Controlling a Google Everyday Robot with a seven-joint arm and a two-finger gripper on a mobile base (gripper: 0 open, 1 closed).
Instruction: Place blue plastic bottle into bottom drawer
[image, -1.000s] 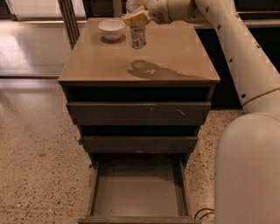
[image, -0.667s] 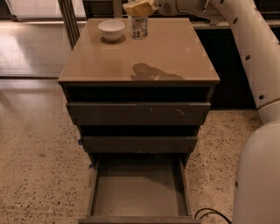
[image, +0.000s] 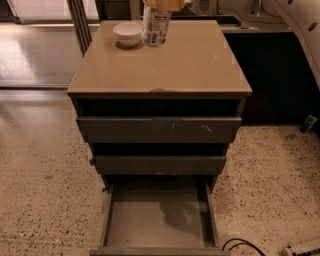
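Gripper (image: 162, 4): at the table (image: 190, 65) rear edge, fingers clenched on the top of the blue plastic bottle (image: 156, 27). Bottle is held upright in the air above the table. Bottom drawer (image: 157, 220): open.

At top edge, claw (image: 161, 4) grips blue plastic bottle (image: 155, 27) above table; bottom drawer (image: 150, 226) open.

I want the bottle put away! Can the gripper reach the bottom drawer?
Probably yes. The bottom drawer is pulled out with its floor bare, and the gripper, up at the blue plastic bottle, has open space in front to come down.
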